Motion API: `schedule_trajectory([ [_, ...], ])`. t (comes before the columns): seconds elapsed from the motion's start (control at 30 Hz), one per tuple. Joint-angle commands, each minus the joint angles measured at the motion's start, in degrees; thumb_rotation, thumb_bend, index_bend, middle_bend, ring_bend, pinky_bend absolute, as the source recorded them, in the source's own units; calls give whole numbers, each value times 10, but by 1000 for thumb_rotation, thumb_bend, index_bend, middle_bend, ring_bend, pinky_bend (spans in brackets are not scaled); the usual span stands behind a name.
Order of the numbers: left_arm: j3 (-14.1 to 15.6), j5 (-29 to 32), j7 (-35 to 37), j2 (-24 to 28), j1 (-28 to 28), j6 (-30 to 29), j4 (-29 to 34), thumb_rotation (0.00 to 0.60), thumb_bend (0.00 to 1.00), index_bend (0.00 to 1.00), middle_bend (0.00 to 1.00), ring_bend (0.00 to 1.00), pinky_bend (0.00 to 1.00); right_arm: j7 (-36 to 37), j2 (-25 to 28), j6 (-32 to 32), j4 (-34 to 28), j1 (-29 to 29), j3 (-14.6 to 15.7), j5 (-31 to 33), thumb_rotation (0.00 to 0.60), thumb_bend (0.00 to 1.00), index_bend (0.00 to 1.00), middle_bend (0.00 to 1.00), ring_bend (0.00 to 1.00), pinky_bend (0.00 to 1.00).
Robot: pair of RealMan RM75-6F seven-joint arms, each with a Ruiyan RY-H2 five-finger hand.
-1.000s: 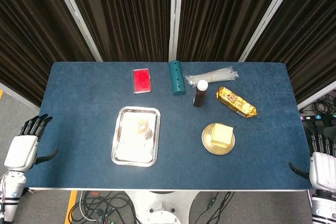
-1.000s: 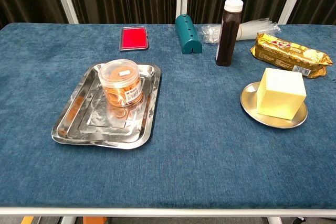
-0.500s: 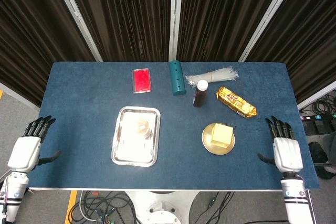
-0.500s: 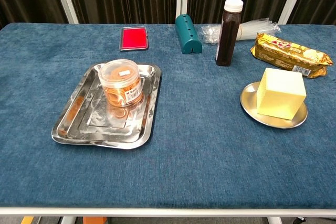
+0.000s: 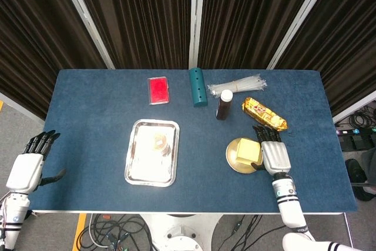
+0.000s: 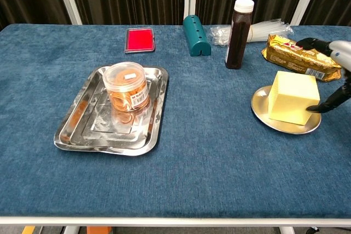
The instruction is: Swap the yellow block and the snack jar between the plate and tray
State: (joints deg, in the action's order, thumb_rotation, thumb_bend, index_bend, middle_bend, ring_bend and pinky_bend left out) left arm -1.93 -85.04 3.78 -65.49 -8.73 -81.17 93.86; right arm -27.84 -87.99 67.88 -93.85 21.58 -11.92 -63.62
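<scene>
- Reaching in beside the pale yellow cube-shaped block (image 6: 294,96), the robot's right hand (image 5: 274,152) is empty, its fingers spread wide and its thumb close to the block's right side.
- The block sits on the small round gold metal plate (image 6: 262,115).
- The clear plastic snack jar (image 6: 126,86) stands in the rectangular shiny steel tray (image 6: 74,125), well apart from the plate.
- The robot's left hand (image 5: 28,167) hangs off the blue cloth-covered table's (image 5: 88,121) left edge, fingers apart, holding nothing.
- Neither item has been lifted; by my judgement the whole swap remains.
</scene>
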Motion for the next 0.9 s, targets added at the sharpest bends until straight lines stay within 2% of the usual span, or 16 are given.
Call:
schedule_trajectory([
  [0.03,0,1,1,-1,-1,2,-1,600,159,85,53,0,93,0,-16,-5,16,9,-2,7,600,31,0,135,35,0],
  [0.2,1,0,5,-2,-1,4,-5,600,159,85,52,0,93,3,-33,6,32,13,2,6,600,77,0,350,264,41],
  [0.27,1,0,8,-2,0,5,-4,600,159,85,52,0,93,9,-34,5,32,13,4,5,600,95,0,389,299,42],
  [0.43,4,-6,18,-2,3,0,-7,600,159,85,53,0,93,31,-24,24,14,11,4,-22,600,140,1,451,349,46],
  [0.6,3,-4,23,0,4,-1,-5,600,159,85,53,0,93,25,3,39,-34,21,-4,-56,600,153,10,467,360,61],
  [0.73,1,-2,23,-1,4,-1,-6,600,159,85,53,0,93,10,4,21,-56,44,-10,-64,600,152,10,468,360,67],
  [0.9,0,3,25,-3,5,1,-11,600,159,85,53,0,93,-12,-21,-20,-57,83,-11,-54,600,153,12,468,360,70],
])
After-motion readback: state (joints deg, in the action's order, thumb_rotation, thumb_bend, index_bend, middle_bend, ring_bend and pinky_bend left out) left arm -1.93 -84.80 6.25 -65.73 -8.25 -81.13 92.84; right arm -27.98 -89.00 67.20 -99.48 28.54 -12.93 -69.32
